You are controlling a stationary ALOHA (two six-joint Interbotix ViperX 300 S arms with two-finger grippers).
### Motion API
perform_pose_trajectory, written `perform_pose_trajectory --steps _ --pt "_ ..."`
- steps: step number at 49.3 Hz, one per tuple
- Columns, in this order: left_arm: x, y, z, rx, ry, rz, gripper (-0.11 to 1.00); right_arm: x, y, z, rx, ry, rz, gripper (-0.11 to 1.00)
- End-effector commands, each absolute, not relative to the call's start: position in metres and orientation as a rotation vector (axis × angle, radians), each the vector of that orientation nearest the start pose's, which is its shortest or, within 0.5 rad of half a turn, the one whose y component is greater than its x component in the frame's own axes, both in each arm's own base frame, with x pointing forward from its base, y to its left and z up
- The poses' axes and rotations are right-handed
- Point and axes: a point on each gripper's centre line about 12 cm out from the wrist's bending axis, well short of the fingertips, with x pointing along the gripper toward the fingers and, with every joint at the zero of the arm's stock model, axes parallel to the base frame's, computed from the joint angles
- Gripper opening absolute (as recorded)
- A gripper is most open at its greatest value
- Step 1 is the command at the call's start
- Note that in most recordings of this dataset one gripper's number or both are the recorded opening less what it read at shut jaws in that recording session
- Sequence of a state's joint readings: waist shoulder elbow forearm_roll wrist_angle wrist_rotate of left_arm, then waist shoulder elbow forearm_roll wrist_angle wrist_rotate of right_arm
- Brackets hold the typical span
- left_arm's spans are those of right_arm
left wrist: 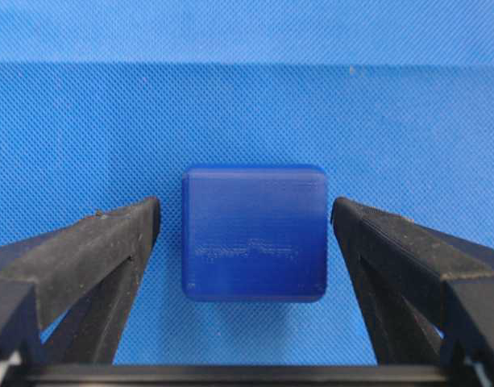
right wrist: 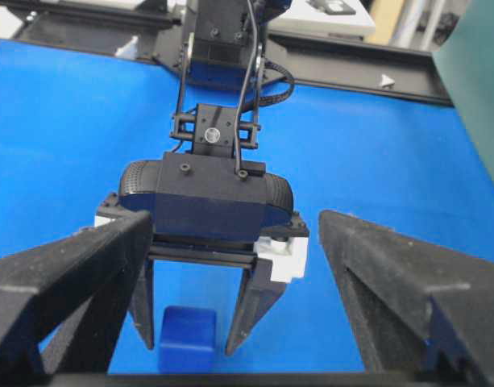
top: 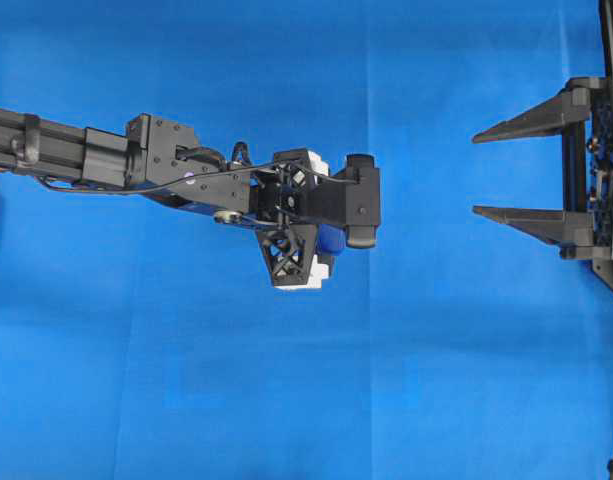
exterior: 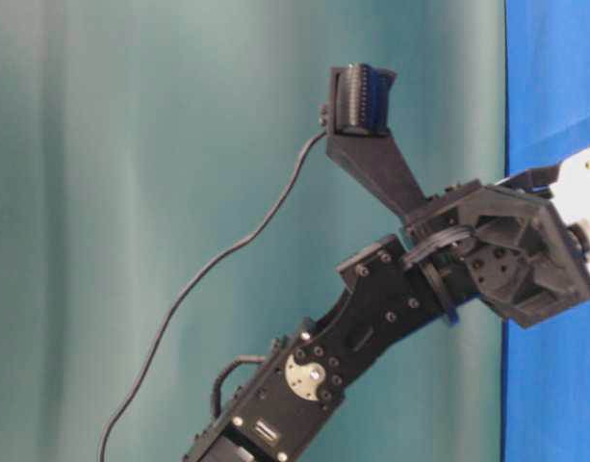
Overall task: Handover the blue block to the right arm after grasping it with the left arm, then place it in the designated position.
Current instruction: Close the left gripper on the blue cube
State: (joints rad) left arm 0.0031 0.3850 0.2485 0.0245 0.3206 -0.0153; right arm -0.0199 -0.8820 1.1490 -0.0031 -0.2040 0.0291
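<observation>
Left wrist view: left gripper (left wrist: 247,222) wide, straddling blue block (left wrist: 254,233) on cloth (left wrist: 247,97), untouched | overhead: right gripper (top: 491,172) wide at 3 o'clock, apart.

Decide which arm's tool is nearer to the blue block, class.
Left. The left tool stands open around the blue block, a finger on either side. The right tool waits open, well off to the side.

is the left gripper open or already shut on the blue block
Open. In the left wrist view the left gripper straddles the blue block, with cloth showing between each finger and the block's sides.
</observation>
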Motion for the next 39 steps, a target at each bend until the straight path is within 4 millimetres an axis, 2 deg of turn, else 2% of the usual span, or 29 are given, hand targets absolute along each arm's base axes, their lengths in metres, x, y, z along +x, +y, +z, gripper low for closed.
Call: perform_pose_trajectory --steps 1,27,31,37,39 --pt "0.4807 0.0045 0.1195 0.006 0.913 0.011 0.92 0.2166 -0.0046 0.2848 0.025 0.044 -0.021 0.97" --pt "0.4820 0.0015 0.1166 0.007 0.903 0.005 0.89 0.2168 -0.0042 0.2846 0.025 0.044 -0.020 0.97" --pt "0.4816 0.0000 0.1158 0.007 0.911 0.003 0.79 0.2168 -0.0046 0.2846 0.025 0.044 -0.021 0.97" --pt "0.4810 -0.0007 0.1157 0.009 0.923 0.001 0.48 0.2168 -0.0042 0.2846 0.025 0.044 -0.020 0.97" --pt "0.4810 -0.0007 0.1159 0.009 0.926 0.001 0.48 0.2168 -0.0042 0.2846 0.025 0.044 -0.020 0.97"
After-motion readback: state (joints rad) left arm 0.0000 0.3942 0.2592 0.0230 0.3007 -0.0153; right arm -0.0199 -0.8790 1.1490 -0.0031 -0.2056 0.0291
